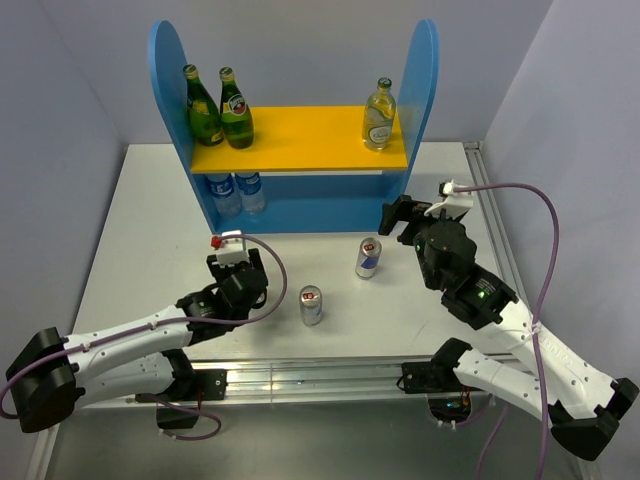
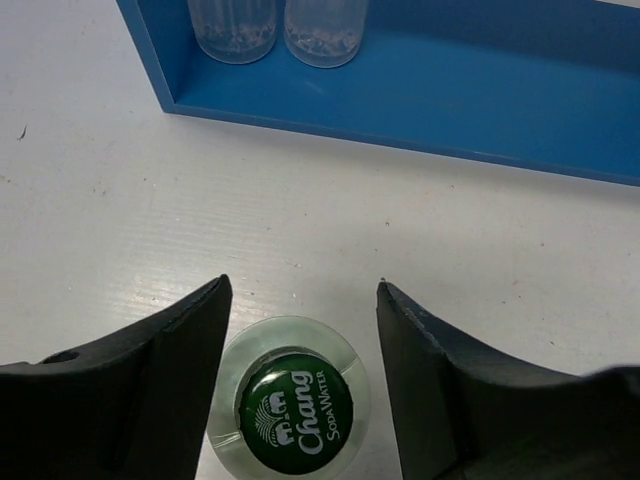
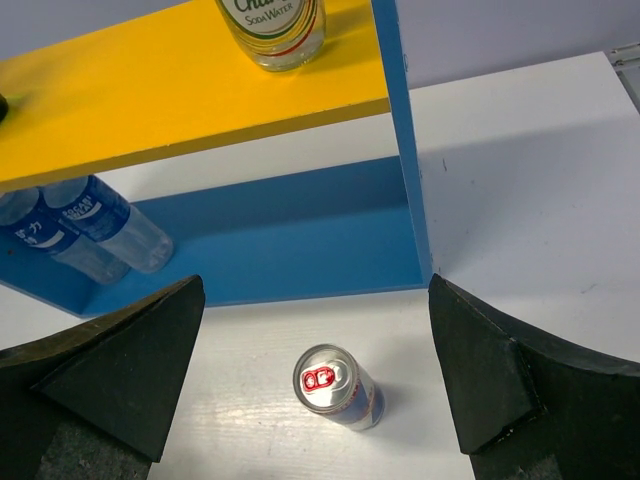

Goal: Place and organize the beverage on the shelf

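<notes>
The shelf (image 1: 300, 140) stands at the back of the table. Two dark green bottles (image 1: 203, 108) (image 1: 236, 110) stand on the left of its yellow top board, and a clear green-capped bottle (image 1: 378, 116) stands on the right. My left gripper (image 2: 304, 283) is open, its fingers either side of a second clear green-capped bottle (image 2: 294, 402) standing on the table; in the top view the gripper (image 1: 232, 268) hides it. My right gripper (image 3: 315, 290) is open above the upright blue-silver can (image 3: 338, 385), not touching it. The silver-red can (image 1: 310, 305) stands between the arms.
Two blue-labelled water bottles (image 1: 236, 191) stand on the shelf's lower tier at the left. The lower tier's blue base (image 2: 450, 100) lies just ahead of the left gripper. The right side panel (image 3: 400, 140) is close ahead of the right gripper (image 1: 400, 216).
</notes>
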`<state>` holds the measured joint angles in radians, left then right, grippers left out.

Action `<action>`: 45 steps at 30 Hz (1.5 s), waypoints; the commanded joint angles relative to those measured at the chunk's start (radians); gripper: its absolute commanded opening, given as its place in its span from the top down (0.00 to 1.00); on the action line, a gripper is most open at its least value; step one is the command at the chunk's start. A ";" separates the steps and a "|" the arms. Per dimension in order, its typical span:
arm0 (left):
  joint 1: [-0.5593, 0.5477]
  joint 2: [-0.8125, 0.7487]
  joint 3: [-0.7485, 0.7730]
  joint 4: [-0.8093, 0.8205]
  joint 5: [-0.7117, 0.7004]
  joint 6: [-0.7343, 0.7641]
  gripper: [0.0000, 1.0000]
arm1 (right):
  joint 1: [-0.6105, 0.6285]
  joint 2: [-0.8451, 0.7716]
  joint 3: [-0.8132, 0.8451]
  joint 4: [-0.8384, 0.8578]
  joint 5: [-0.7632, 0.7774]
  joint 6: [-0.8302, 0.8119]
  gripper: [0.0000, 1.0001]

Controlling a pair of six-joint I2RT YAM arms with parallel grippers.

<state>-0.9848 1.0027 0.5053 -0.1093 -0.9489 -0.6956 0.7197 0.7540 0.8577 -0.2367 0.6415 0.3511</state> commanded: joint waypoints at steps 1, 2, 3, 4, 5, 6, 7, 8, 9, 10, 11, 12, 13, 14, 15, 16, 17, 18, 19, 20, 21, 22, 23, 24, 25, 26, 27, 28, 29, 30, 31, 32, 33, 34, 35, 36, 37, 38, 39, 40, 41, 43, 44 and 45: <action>0.005 -0.015 -0.004 0.031 -0.017 -0.008 0.35 | 0.003 -0.013 -0.005 0.022 0.020 0.000 0.00; 0.005 -0.007 -0.002 0.028 -0.017 -0.010 0.41 | 0.003 -0.013 -0.005 0.022 0.018 0.000 0.00; 0.005 -0.001 0.001 0.026 -0.019 -0.013 0.44 | 0.003 -0.015 -0.006 0.023 0.017 0.000 0.00; 0.005 0.002 0.006 0.025 -0.019 -0.013 0.47 | 0.003 -0.015 -0.009 0.022 0.017 0.000 0.00; 0.005 0.010 0.007 0.022 -0.021 -0.013 0.48 | 0.003 -0.015 -0.011 0.022 0.018 0.000 0.00; 0.005 0.011 0.010 0.025 -0.021 -0.012 0.49 | 0.003 -0.016 -0.009 0.020 0.018 0.002 0.00; 0.005 0.013 0.010 0.025 -0.022 -0.012 0.50 | 0.003 -0.018 -0.009 0.019 0.020 0.000 0.00; 0.005 0.014 0.010 0.026 -0.022 -0.012 0.53 | 0.004 -0.018 -0.011 0.019 0.020 0.000 0.00; 0.005 0.016 0.010 0.026 -0.024 -0.012 0.56 | 0.003 -0.019 -0.013 0.020 0.020 0.002 0.00; 0.005 0.016 0.010 0.028 -0.024 -0.010 0.60 | 0.003 -0.019 -0.013 0.020 0.020 0.000 0.00; 0.005 0.014 0.010 0.028 -0.025 -0.010 0.70 | 0.003 -0.021 -0.013 0.022 0.020 0.000 0.00; 0.005 0.017 0.012 0.030 -0.025 -0.008 0.76 | 0.003 -0.022 -0.014 0.020 0.020 0.000 0.00; 0.005 0.019 0.015 0.030 -0.024 -0.008 0.81 | 0.004 -0.022 -0.016 0.020 0.020 0.000 0.00; 0.005 0.025 0.016 0.028 -0.024 -0.008 0.88 | 0.003 -0.022 -0.014 0.022 0.020 0.000 0.00; 0.005 0.031 0.022 0.026 -0.022 -0.005 0.92 | 0.003 -0.024 -0.016 0.022 0.020 0.000 0.00; 0.003 0.034 0.033 0.026 -0.016 -0.001 0.95 | 0.003 -0.025 -0.016 0.023 0.020 0.002 0.00; 0.005 0.048 0.041 0.023 -0.014 0.001 1.00 | 0.003 -0.027 -0.016 0.022 0.020 0.003 0.00; 0.005 0.051 0.058 0.016 -0.013 0.004 1.00 | 0.003 -0.027 -0.016 0.020 0.020 0.005 0.00; 0.006 0.056 0.065 0.013 -0.010 0.007 1.00 | 0.003 -0.031 -0.017 0.020 0.020 0.009 0.00; 0.005 0.062 0.073 0.013 -0.007 0.010 1.00 | 0.003 -0.033 -0.019 0.019 0.020 0.011 0.00; 0.005 0.063 0.081 0.014 -0.004 0.024 1.00 | 0.003 -0.038 -0.020 0.019 0.020 0.014 0.00; 0.005 0.062 0.096 0.014 0.001 0.027 1.00 | 0.003 -0.045 -0.026 0.017 0.021 0.022 0.00; 0.005 0.060 0.107 0.013 0.009 0.031 1.00 | 0.003 -0.050 -0.031 0.017 0.020 0.023 0.00; 0.005 0.059 0.130 0.011 0.013 0.044 1.00 | 0.004 -0.059 -0.040 0.014 0.020 0.029 0.00; 0.005 0.059 0.145 0.005 0.018 0.047 1.00 | 0.004 -0.064 -0.046 0.010 0.018 0.040 0.00; 0.005 0.057 0.160 0.002 0.028 0.063 1.00 | 0.003 -0.068 -0.052 0.007 0.020 0.048 0.00; 0.005 0.056 0.197 0.000 0.036 0.074 1.00 | 0.003 -0.076 -0.066 -0.003 0.021 0.054 0.00; 0.005 0.057 0.217 -0.004 0.042 0.087 1.00 | 0.003 -0.081 -0.074 -0.003 0.021 0.066 0.00; 0.005 0.065 0.238 -0.007 0.044 0.106 1.00 | 0.003 -0.085 -0.081 -0.004 0.020 0.072 0.01; 0.005 0.069 0.281 -0.010 0.047 0.117 1.00 | 0.003 -0.093 -0.095 -0.007 0.018 0.077 0.01; 0.006 0.074 0.301 -0.015 0.047 0.125 1.00 | 0.003 -0.096 -0.101 -0.009 0.015 0.087 0.01; 0.005 0.086 0.320 -0.012 0.047 0.137 1.00 | 0.003 -0.099 -0.106 -0.012 0.009 0.091 0.01; 0.005 0.092 0.356 -0.013 0.047 0.160 1.00 | 0.003 -0.107 -0.112 -0.013 0.009 0.094 0.01; 0.005 0.100 0.374 -0.012 0.047 0.171 1.00 | 0.003 -0.108 -0.115 -0.016 0.007 0.098 0.01; 0.005 0.115 0.392 -0.012 0.047 0.180 1.00 | 0.003 -0.111 -0.118 -0.016 0.007 0.098 0.01; 0.005 0.125 0.421 -0.012 0.047 0.198 1.00 | 0.003 -0.117 -0.123 -0.016 0.012 0.098 0.01; 0.005 0.132 0.433 -0.010 0.045 0.205 1.00 | 0.004 -0.120 -0.124 -0.021 0.015 0.100 0.01; 0.005 0.148 0.447 -0.007 0.048 0.215 1.00 | 0.003 -0.123 -0.125 -0.021 0.017 0.100 0.01; 0.005 0.157 0.476 -0.004 0.048 0.232 1.00 | 0.003 -0.130 -0.129 -0.019 0.017 0.100 0.01; 0.005 0.165 0.493 -0.001 0.052 0.243 1.00 | 0.003 -0.133 -0.132 -0.016 0.017 0.097 0.01; 0.006 0.189 0.513 0.000 0.053 0.254 1.00 | 0.003 -0.134 -0.134 -0.016 0.020 0.097 0.01; 0.006 0.218 0.585 -0.009 0.056 0.289 1.00 | 0.003 -0.136 -0.138 -0.015 0.020 0.097 0.01; 0.009 0.250 0.614 -0.016 0.067 0.307 1.00 | 0.004 -0.136 -0.140 -0.015 0.020 0.098 0.01; 0.011 0.267 0.672 -0.029 0.074 0.318 1.00 | 0.003 -0.137 -0.143 -0.015 0.020 0.098 0.01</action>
<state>-0.9802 1.2514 1.0183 -0.2184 -0.8745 -0.4503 0.7200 0.6285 0.7258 -0.2695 0.6434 0.4351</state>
